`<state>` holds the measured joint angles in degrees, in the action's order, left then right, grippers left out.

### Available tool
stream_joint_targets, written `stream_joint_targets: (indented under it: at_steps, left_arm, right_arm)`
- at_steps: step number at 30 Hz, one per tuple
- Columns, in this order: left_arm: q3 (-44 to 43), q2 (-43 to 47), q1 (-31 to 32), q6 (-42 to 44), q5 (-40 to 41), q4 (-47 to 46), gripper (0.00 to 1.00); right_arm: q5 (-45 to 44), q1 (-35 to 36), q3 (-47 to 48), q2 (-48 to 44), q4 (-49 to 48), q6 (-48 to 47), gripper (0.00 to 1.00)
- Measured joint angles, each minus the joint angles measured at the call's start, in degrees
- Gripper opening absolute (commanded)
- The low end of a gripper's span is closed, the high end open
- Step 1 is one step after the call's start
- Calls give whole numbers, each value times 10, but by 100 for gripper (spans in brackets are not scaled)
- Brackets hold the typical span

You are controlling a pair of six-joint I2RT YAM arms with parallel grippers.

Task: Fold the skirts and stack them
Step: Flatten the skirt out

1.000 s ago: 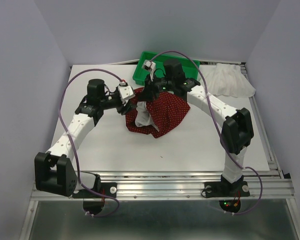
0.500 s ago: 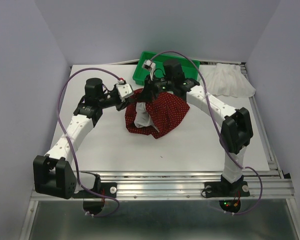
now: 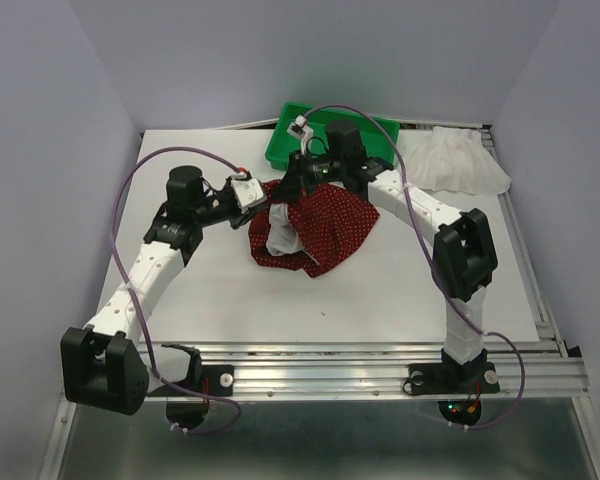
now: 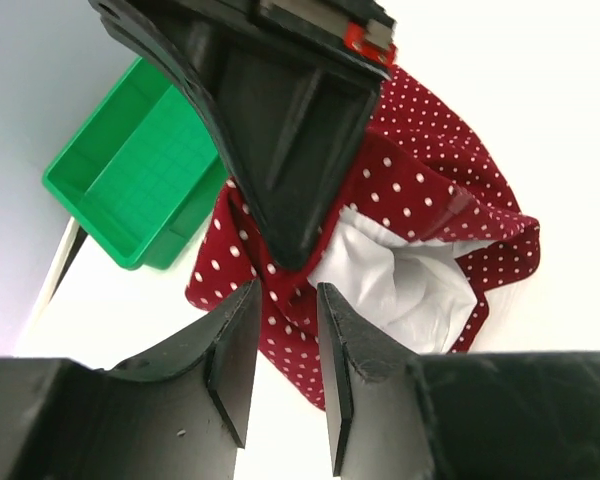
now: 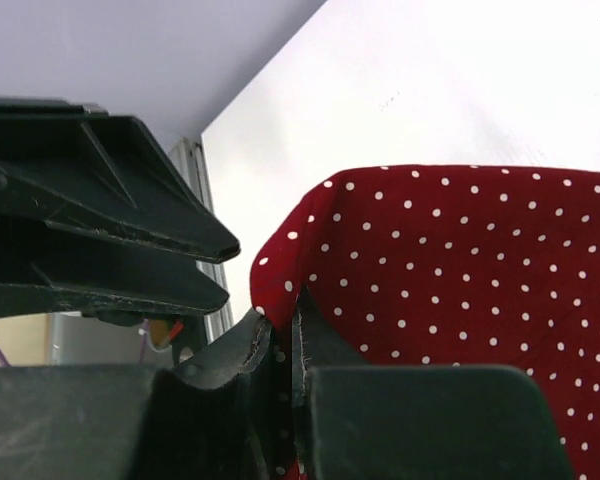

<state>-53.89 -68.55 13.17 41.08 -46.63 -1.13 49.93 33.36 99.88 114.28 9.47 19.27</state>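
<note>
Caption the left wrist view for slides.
Left gripper, fingers apart, at the edge of the red dotted skirt; right gripper pinches it above; green tray behind.

1. My right gripper (image 5: 278,335), at 6 o'clock, pinches the edge of the red dotted skirt (image 5: 460,260).
2. The skirt spreads toward 3 o'clock.
3. The left gripper (image 5: 228,270) sits at 9 o'clock, just beside that edge.
4. White table (image 5: 460,90) fills 1 o'clock.

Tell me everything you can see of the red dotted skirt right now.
The red skirt is soft dark-red cloth with tiny white dots, crumpled in a heap mid-table, its white lining showing at an open fold. The right gripper pinches its lifted far edge. The left gripper, jaws narrowly apart, sits at its left edge; a grip there is unclear.
</note>
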Motion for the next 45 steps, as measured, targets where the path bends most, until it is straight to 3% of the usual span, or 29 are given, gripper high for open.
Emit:
stream_joint_targets:
  at_steps: [9, 17, 25, 45]
  left_arm:
    - [64, 45, 39, 59, 60, -21, 39]
    - [133, 95, 48, 82, 116, -102, 40]
    - [137, 97, 51, 86, 121, -143, 40]
    - [137, 77, 74, 105, 123, -137, 40]
  right_arm:
    - [45, -23, -31, 2, -78, 111, 1]
    - [89, -23, -70, 2, -133, 176, 1]
    - [108, -23, -95, 2, -158, 202, 1]
    - [128, -23, -107, 2, -233, 285, 1]
